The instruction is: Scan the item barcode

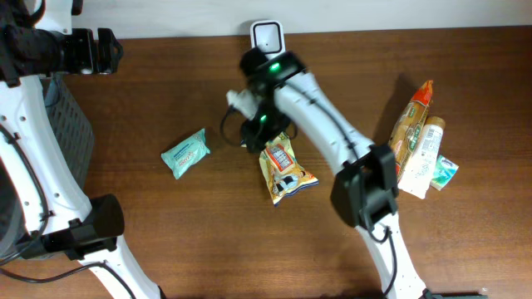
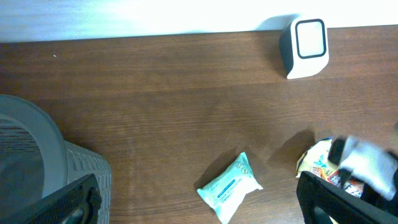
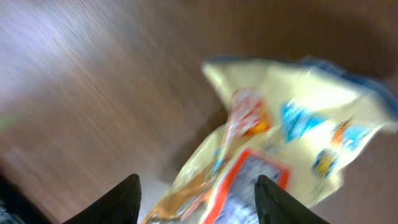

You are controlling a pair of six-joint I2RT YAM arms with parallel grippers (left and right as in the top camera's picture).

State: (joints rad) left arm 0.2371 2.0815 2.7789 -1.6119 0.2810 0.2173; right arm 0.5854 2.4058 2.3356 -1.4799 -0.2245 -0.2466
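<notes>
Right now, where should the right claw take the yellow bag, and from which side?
Probably its narrow end nearest the right claw, coming down from above. The bag lies flat on the table, so its broad face offers nothing to pinch, while that thin end should fit inside the open claw.

Yellow snack bag (image 1: 285, 170) printed red and blue, teal packet (image 1: 185, 153), white scanner (image 1: 267, 36), dark brown wood-grain table (image 1: 208, 237), grey basket (image 2: 87, 171)

Brown wooden table (image 1: 166, 241), white wall (image 1: 374, 12) (evenly lit)
</notes>
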